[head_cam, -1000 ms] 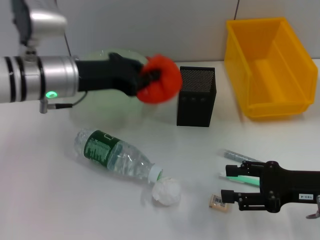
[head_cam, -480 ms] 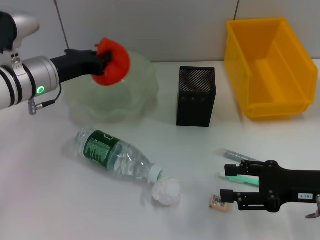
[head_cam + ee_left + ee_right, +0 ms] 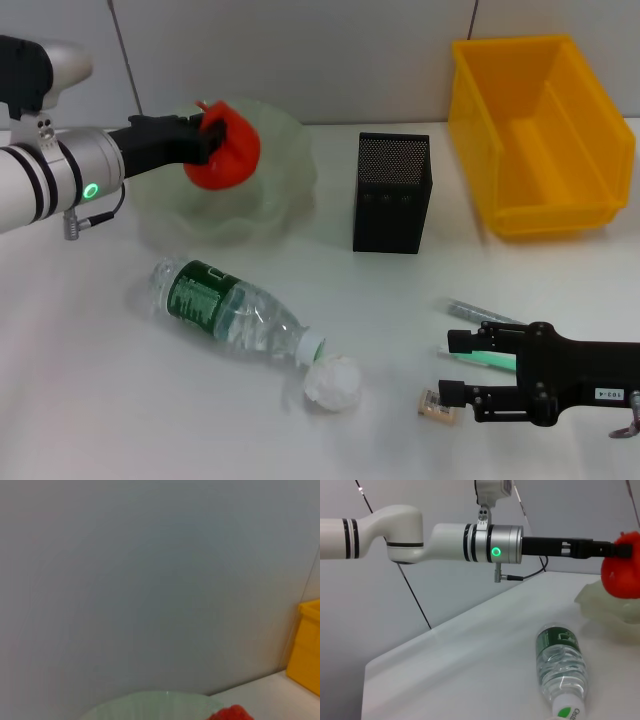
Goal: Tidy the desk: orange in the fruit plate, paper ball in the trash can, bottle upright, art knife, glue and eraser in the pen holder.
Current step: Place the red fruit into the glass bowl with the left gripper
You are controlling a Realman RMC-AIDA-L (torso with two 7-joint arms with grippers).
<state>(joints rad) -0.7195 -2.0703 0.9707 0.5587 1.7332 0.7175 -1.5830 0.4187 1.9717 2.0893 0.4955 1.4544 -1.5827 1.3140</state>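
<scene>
My left gripper (image 3: 207, 136) is shut on the red-orange orange (image 3: 228, 152) and holds it just above the pale-green fruit plate (image 3: 285, 195); the right wrist view shows the orange (image 3: 622, 572) over the plate's rim (image 3: 600, 605). The bottle (image 3: 225, 308) lies on its side, its cap next to the paper ball (image 3: 332, 383). My right gripper (image 3: 463, 366) rests open near the front right, with the eraser (image 3: 435, 404) just off its lower finger. A green slim tool, likely the art knife (image 3: 487, 357), lies between its fingers. A clear tube, perhaps the glue (image 3: 478, 311), lies just behind.
The black mesh pen holder (image 3: 392, 192) stands mid-table, right of the plate. The yellow trash can (image 3: 540, 130) sits at the back right. A grey wall runs close behind the table.
My left gripper carried the orange leftward from beside the pen holder to over the fruit plate, then lowered it slightly. The right arm has not moved.
</scene>
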